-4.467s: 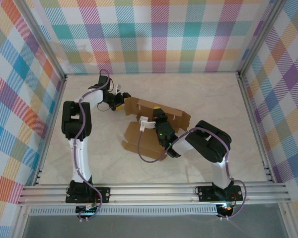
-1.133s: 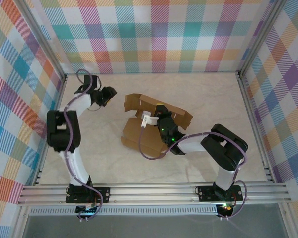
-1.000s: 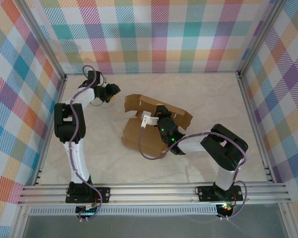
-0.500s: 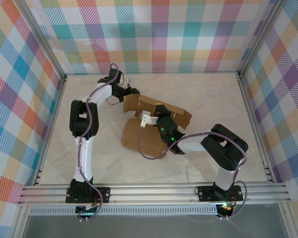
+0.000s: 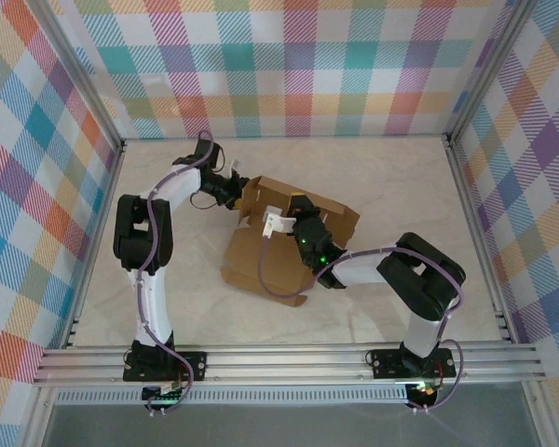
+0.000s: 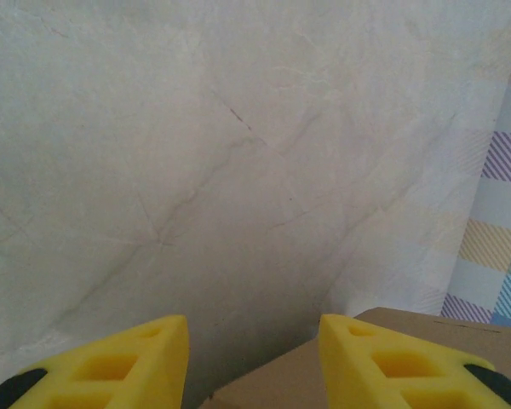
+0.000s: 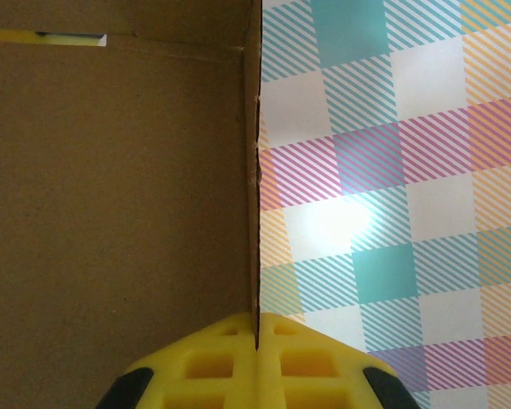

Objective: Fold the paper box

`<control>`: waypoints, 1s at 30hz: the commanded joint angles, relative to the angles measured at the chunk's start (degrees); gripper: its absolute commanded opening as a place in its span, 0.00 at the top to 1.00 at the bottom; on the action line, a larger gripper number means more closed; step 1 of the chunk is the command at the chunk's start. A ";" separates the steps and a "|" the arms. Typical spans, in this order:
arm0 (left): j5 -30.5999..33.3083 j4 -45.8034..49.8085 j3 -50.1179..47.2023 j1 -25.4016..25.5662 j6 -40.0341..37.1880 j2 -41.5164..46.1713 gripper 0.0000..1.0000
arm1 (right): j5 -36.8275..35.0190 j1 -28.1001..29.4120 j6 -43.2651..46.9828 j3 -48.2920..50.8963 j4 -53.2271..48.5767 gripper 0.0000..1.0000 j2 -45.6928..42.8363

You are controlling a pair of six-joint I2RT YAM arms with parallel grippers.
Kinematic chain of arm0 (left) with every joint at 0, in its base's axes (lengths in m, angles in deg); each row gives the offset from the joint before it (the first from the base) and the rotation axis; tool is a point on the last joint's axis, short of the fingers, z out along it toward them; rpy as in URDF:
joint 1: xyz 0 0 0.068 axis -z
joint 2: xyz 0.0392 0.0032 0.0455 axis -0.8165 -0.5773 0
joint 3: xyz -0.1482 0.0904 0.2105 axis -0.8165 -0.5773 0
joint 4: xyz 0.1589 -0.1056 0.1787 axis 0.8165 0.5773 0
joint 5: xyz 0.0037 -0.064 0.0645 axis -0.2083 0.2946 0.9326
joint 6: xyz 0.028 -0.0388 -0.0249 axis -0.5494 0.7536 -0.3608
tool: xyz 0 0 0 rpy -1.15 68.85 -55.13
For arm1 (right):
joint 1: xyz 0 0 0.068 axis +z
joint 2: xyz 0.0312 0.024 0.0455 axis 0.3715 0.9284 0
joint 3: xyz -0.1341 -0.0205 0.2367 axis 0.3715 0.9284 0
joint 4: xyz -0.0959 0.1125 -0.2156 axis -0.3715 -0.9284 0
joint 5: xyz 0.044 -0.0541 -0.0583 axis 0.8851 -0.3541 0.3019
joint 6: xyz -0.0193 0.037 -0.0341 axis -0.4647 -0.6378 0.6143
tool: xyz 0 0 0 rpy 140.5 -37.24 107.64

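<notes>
Mid-fold: right gripper (image 7: pixel 257 331) pinches a box (image 5: pixel 252 265) wall, spread left gripper (image 6: pixel 252 341) sits at the far-left flap (image 5: pixel 250 197), which probably needs pushing inward next.

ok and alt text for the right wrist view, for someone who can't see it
The right gripper, its yellow fingers closed, pinches the thin edge of the paper box, whose plain brown panel takes up the left half of the picture. To the right of that edge is a wall of pastel plaid.
</notes>
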 commanded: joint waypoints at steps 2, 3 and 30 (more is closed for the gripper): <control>3.40 -1.73 -3.31 1.28 0.29 5.51 0.56 | -0.66 -0.48 -0.50 -2.23 0.76 1.00 1.22; 4.28 -2.79 -4.63 1.39 0.00 6.71 0.56 | -0.91 -0.45 -0.34 -2.34 0.57 1.00 1.48; 8.73 -27.62 -26.45 3.87 -5.20 17.92 0.51 | -1.93 -0.51 1.18 -3.98 -0.52 1.00 3.75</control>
